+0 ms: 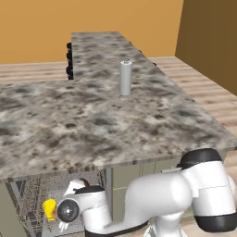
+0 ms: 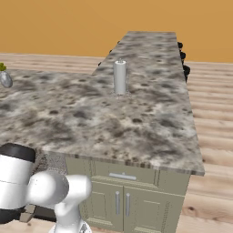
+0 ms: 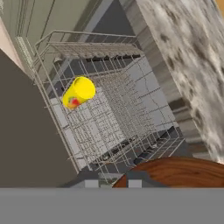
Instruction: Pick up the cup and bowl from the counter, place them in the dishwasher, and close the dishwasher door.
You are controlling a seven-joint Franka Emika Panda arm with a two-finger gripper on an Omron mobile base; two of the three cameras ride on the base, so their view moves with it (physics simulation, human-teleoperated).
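Observation:
The yellow cup (image 3: 79, 92) lies on its side in the grey wire rack (image 3: 113, 118) of the open dishwasher (image 1: 41, 194), its red mark facing me; it also shows as the cup (image 1: 49, 208) under the counter's (image 1: 92, 120) front edge. My gripper (image 3: 113, 183) hovers over the rack's near end, shut on the rim of the reddish-brown bowl (image 3: 175, 171), which hangs above the rack. In the left base view the bowl (image 1: 83, 181) peeks out behind the hand (image 1: 74, 187). The dark grey dishwasher door (image 3: 26, 135) lies folded down beside the rack.
A tall grey capped cylinder (image 1: 125, 77) stands mid-counter. Olive cabinet doors and a drawer (image 2: 123, 191) sit right of the dishwasher. A small grey and green object (image 2: 4, 78) rests at the counter's far left. Wooden floor surrounds the island.

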